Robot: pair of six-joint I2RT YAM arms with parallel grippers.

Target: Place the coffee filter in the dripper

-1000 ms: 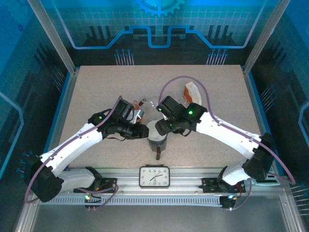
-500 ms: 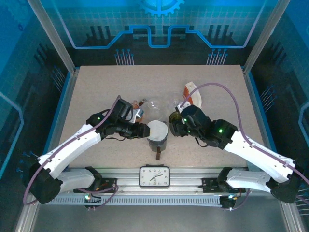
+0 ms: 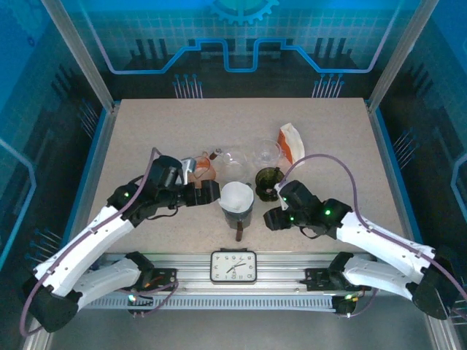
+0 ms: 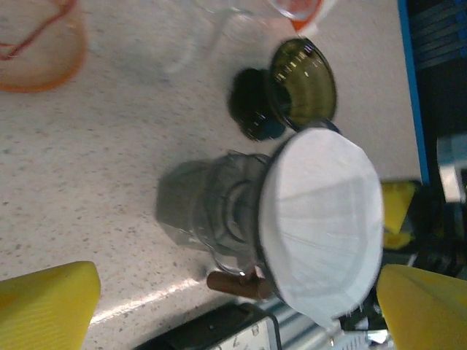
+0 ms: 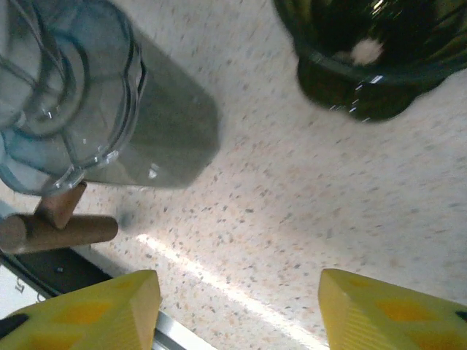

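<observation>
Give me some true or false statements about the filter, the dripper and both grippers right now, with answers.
The white coffee filter sits in the dripper. True.
The left gripper is clamped on the filter. False: its jaws stand open, clear of it.
A dark green cup sits beside the dripper. True.
The right gripper holds the dark green cup. False: it is open, holding nothing.
The dripper's wooden handle points to the table's far edge. False: it points toward the clock at the near edge.
</observation>
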